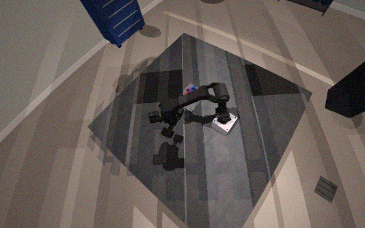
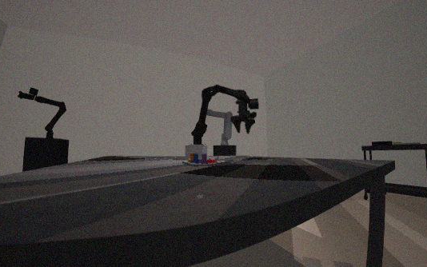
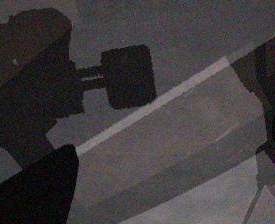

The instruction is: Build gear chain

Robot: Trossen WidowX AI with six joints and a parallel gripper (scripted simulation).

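The grey board lies on the table, partly hidden by the arm in the top view. A blue gear, a purple gear and the red gear show small on it. An orange or yellow patch shows at their left in the exterior view. The yellow gear's black stripe, the pegs and the meshing cannot be made out. My gripper is open and empty, high above the table and away from the board. The wrist view shows no gears.
The white arm base stands on the dark table. The arm passes over part of the board in the top view. The gripper's shadow falls on the table top.
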